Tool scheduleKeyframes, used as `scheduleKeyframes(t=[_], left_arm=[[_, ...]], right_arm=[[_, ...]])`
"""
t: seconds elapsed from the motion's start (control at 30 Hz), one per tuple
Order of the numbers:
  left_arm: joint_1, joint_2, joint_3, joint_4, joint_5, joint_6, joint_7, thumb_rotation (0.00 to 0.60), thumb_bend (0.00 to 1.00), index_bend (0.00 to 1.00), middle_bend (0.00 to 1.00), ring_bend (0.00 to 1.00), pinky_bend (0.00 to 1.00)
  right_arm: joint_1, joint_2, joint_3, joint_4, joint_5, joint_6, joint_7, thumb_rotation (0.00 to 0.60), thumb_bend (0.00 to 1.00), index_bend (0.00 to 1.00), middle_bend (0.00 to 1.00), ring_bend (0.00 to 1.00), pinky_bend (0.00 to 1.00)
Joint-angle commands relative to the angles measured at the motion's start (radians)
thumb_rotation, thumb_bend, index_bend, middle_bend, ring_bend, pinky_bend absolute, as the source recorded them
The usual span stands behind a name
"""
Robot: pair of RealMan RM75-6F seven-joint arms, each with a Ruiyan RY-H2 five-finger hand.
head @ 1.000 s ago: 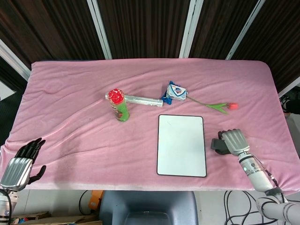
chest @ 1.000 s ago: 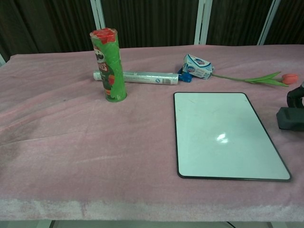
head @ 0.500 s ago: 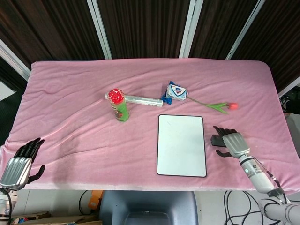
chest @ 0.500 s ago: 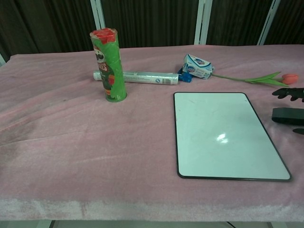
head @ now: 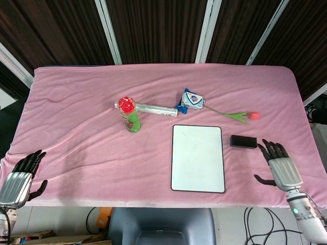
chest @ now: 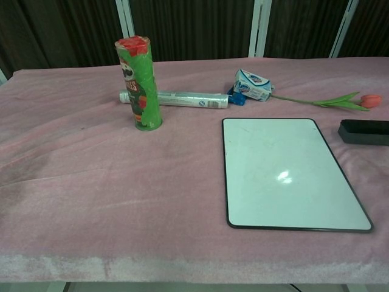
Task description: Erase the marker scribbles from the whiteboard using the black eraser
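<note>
The whiteboard [head: 197,158] [chest: 285,171] lies flat on the pink cloth, its white face showing no clear marks. The black eraser [head: 243,141] [chest: 363,131] rests on the cloth just right of the board's top corner. My right hand [head: 279,168] hovers open near the table's front right edge, below and to the right of the eraser, touching nothing. My left hand [head: 20,176] is open at the front left corner, far from the board. Neither hand appears in the chest view.
A green Pringles can [head: 130,115] [chest: 140,84] stands upright left of the board, with a foil-wrapped tube [head: 156,108] lying behind it. A blue-white snack packet [head: 191,100] and a tulip [head: 239,116] lie beyond the board.
My right hand let go of the eraser and drew back toward the front right edge. The eraser now lies alone on the cloth. The left hand barely moved.
</note>
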Motion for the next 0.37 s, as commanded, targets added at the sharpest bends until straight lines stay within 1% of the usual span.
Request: scheduleKeyframes(t=[0.03,0.17,0.37], left_arm=[[0.006,0.000,0.001,0.000,0.011,0.015,0.002,0.600,0.39,0.00,0.03,0.07,0.16],[0.010,-0.002,0.005,0.000,0.020,0.023,0.006,0.600,0.39,0.00,0.03,0.07,0.16],[0.011,0.000,0.006,-0.003,0.018,0.020,0.011,0.600,0.39,0.00,0.03,0.07,0.16]], right_arm=[[-0.090,0.032,-0.008,-0.050,-0.005,0.111,-0.054,0.600,0.34,0.00,0.00,0.00,0.13],[-0.107,0.032,0.011,-0.047,-0.019,0.144,-0.051,0.600,0.33,0.00,0.00,0.00,0.13],[-0.101,0.032,0.021,-0.056,-0.007,0.096,-0.065,0.600,0.33,0.00,0.00,0.00,0.13]])
